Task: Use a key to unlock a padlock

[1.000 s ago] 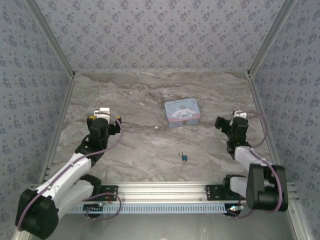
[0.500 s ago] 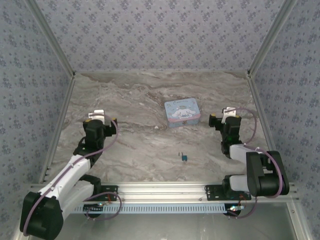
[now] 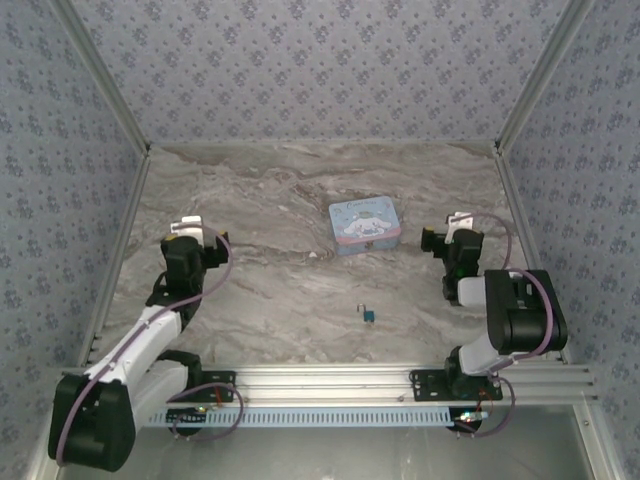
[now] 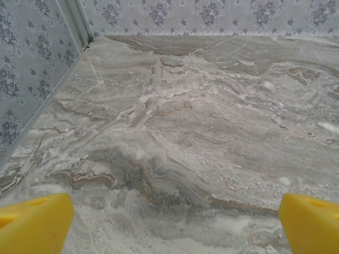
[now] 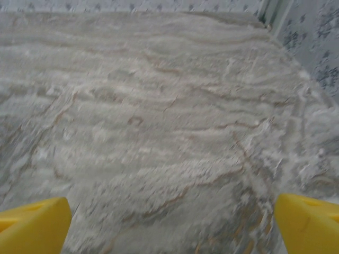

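The tiny teal padlock (image 3: 370, 316) lies on the marble table, near the front and between the two arms. A small dark sliver (image 3: 360, 309) touches its upper left side; it is too small to tell whether this is the key or the shackle. My left gripper (image 3: 194, 244) hovers far to the padlock's left, and my right gripper (image 3: 455, 242) to its upper right. In each wrist view the yellow fingertips (image 4: 32, 225) (image 5: 310, 222) sit at the bottom corners, so the left gripper (image 4: 175, 225) and the right gripper (image 5: 172, 225) stand wide open over bare marble.
A pale blue cartoon-printed tin (image 3: 365, 225) lies behind the padlock, between the grippers. Patterned walls (image 3: 320, 70) close the table at the back and both sides. An aluminium rail (image 3: 330, 378) runs along the near edge.
The left gripper has drifted left, away from the middle. The right arm has folded up, its elbow drawing closer to its gripper, and the right wrist view is blurred by motion. Padlock and tin have not moved.
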### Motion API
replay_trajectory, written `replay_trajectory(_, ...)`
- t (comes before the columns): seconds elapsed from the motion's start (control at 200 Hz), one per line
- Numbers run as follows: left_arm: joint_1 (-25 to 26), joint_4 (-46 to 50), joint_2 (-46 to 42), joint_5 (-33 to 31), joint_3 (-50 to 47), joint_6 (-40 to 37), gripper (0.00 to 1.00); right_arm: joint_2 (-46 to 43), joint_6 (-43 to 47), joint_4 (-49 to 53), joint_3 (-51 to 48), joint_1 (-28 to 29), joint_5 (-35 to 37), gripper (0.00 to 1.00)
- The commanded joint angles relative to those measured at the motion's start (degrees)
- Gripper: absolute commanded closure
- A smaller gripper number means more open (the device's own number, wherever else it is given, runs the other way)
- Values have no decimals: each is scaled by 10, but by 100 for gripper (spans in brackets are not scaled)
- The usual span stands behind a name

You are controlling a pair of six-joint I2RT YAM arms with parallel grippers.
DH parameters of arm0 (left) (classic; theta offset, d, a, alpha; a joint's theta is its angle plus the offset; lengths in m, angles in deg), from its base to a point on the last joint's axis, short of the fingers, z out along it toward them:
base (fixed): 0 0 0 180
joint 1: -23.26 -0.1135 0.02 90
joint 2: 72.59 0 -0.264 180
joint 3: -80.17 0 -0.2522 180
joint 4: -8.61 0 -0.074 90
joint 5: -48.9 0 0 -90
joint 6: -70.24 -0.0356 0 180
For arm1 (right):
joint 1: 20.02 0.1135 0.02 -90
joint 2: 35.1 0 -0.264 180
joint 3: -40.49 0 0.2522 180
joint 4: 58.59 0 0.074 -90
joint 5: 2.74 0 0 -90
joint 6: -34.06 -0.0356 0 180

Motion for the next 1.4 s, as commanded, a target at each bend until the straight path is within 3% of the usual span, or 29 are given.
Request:
replay_trajectory(0.0,-18,-117,40,35,-30,-30,1,-1,-11,17,11,-1,-11,0)
replay_trajectory(0.2,-33,-259,145,81,-56,-50,1,-1,-9,17,11,3,-7,0)
replay_trajectory(0.535,-65,-288,220,146,-19,-99,1,-1,-8,17,11,3,-7,0)
replay_trajectory(0.68,-111,-536,359,172,-66,-62,0,-2,-8,17,11,3,-7,0)
replay_trajectory(0.745,-116,-401,312,178,-38,-55,1,-1,-8,18,11,3,-7,0)
replay_trajectory(0.814,-116,-405,342,193,-12,-61,1,-1,-8,18,11,3,-7,0)
replay_trajectory(0.869,-123,-298,330,192,30,-53,1,-1,-9,18,12,3,-7,0)
replay_trajectory(0.949,-143,-317,334,196,25,-30,0,-1,-8,18,12,3,-7,0)
replay_trajectory(1.394,-142,-317,336,192,27,-31,1,-2,-5,22,15,4,-14,0)
